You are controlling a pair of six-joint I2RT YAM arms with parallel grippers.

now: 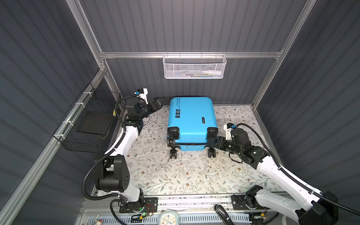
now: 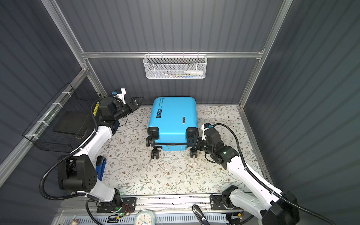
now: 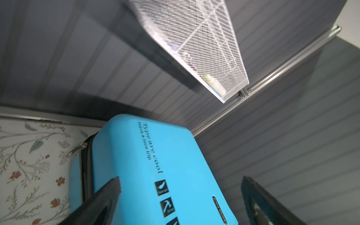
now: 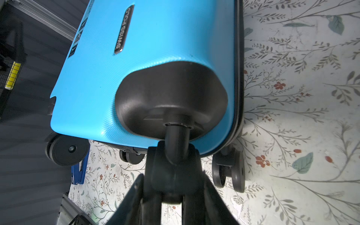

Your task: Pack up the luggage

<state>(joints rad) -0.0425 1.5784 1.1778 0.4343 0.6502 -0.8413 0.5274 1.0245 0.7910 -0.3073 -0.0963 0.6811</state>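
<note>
Closed blue luggage (image 1: pixel 191 116) lying flat on floral mat (image 1: pixel 175 175) near the far wall, wheels toward the near side, right gripper (image 1: pixel 212 142) clamped on its upper near-right wheel (image 4: pixel 172 171), left gripper (image 1: pixel 158 103) spread wide, holding nothing, just off the far-left corner.

floral tabletop (image 1: pixel 175 175), blue luggage (image 1: pixel 191 120) lying shut near the back, small blue object (image 2: pixel 101 168) at left edge

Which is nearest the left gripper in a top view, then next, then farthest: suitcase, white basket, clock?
1. Suitcase, beside the left gripper, mid-table.
2. White basket, up on the back wall.
3. Clock, at the front edge.
</note>
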